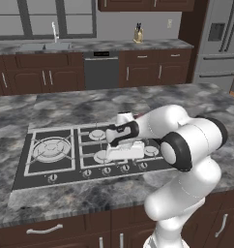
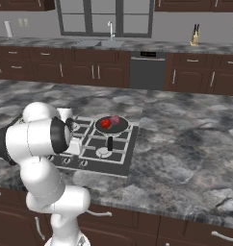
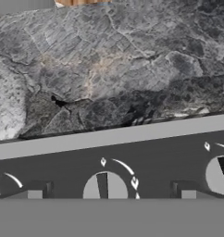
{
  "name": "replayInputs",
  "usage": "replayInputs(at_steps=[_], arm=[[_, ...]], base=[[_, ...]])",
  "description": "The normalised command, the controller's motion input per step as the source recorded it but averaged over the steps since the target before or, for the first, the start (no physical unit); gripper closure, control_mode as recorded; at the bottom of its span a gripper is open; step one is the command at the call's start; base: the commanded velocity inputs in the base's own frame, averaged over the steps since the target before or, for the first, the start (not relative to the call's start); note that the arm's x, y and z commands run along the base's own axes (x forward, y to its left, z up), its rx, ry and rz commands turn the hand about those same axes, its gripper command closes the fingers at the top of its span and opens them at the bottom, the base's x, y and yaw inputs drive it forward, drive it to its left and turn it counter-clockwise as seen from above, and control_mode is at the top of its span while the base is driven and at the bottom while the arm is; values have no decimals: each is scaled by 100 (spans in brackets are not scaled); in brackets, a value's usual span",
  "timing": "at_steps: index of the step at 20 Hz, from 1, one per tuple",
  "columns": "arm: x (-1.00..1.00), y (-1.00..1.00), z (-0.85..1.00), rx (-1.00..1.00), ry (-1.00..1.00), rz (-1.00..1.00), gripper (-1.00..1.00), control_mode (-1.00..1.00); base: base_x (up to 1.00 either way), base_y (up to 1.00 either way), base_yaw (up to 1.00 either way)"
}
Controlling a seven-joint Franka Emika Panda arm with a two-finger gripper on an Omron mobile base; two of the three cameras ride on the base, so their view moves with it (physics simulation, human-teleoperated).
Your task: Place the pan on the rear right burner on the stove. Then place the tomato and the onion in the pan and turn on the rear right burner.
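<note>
The pan sits on the rear right burner of the stove, its black handle pointing toward the knob row. Inside it lie the bright red tomato and, just behind it, the duller maroon-pink onion. The burner itself is hidden under the pan. My gripper hangs low over the knob row at the stove's front edge. In the hand view the gripper is open, its fingertips standing wide on either side of one round knob, apart from it.
More knobs flank the centred one, such as the right-hand knob. A large multi-ring burner is at the stove's left. Grey marble counter surrounds the stove. Cabinets, sink and a knife block stand along the far wall.
</note>
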Motion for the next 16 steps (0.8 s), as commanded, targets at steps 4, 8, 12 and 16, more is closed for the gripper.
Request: replayInputs(at_steps=[4,8,12,16], arm=[[-2,0,-21,0,0,0,-100,-100],[23,0,0,0,1,0,-100,-100],[7,-1,0,0,4,0,-100,-100],[-16,-1,-10,0,3,0,-100,-100]], base=[[0,0,0],[0,0,0],[0,0,0],[0,0,0]])
